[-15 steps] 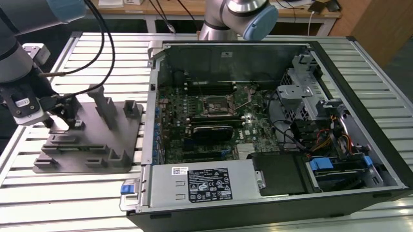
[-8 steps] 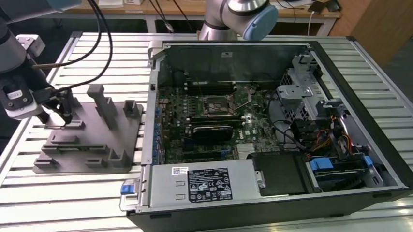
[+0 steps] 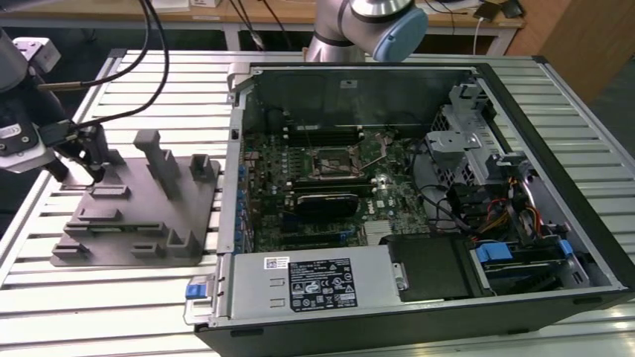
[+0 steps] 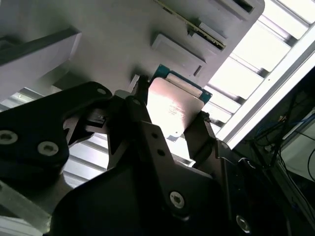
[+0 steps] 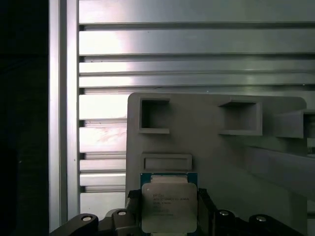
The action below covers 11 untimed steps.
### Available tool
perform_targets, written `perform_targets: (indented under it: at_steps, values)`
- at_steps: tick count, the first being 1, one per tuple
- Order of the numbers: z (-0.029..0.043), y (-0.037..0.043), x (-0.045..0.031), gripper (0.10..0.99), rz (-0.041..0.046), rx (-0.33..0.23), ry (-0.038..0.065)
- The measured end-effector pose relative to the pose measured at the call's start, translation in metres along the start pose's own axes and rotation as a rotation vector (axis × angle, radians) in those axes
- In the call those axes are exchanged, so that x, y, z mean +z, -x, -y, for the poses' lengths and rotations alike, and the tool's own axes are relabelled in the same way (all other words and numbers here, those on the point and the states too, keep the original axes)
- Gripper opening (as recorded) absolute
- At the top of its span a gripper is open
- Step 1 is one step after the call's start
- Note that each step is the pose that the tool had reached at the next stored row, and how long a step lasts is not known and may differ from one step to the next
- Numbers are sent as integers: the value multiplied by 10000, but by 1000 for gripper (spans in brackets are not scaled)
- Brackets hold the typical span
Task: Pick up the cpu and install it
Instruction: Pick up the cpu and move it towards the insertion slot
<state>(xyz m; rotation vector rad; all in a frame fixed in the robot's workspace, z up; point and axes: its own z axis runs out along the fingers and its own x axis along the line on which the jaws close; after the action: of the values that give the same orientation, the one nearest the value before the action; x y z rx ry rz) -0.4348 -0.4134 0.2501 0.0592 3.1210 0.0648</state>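
Observation:
The cpu [image 5: 169,205], a small square chip with a shiny silver top and a green rim, sits between my gripper's [image 5: 169,212] two black fingers. In the second wrist view the same cpu [image 4: 173,103] has a finger against each of two opposite edges, so the gripper [image 4: 172,109] is shut on it. In the exterior view my gripper [image 3: 79,177] hangs at the exterior view's left, over the far corner of the grey fixture plate [image 3: 129,223]. The black motherboard socket [image 3: 331,162] lies inside the open computer case, well to the exterior view's right of the gripper.
The fixture plate [image 5: 221,157] carries upright posts [image 3: 159,160] and low blocks close to my fingers. The open computer case [image 3: 417,201] has tall side walls, a drive cage and cables. Everything rests on a slatted aluminium table [image 3: 109,297].

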Motion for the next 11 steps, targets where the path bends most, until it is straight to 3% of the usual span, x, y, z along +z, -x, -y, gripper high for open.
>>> perform_targets:
  at_steps: [11]
  values:
    - [-10, 5, -245, 541, 1, 0, 0]
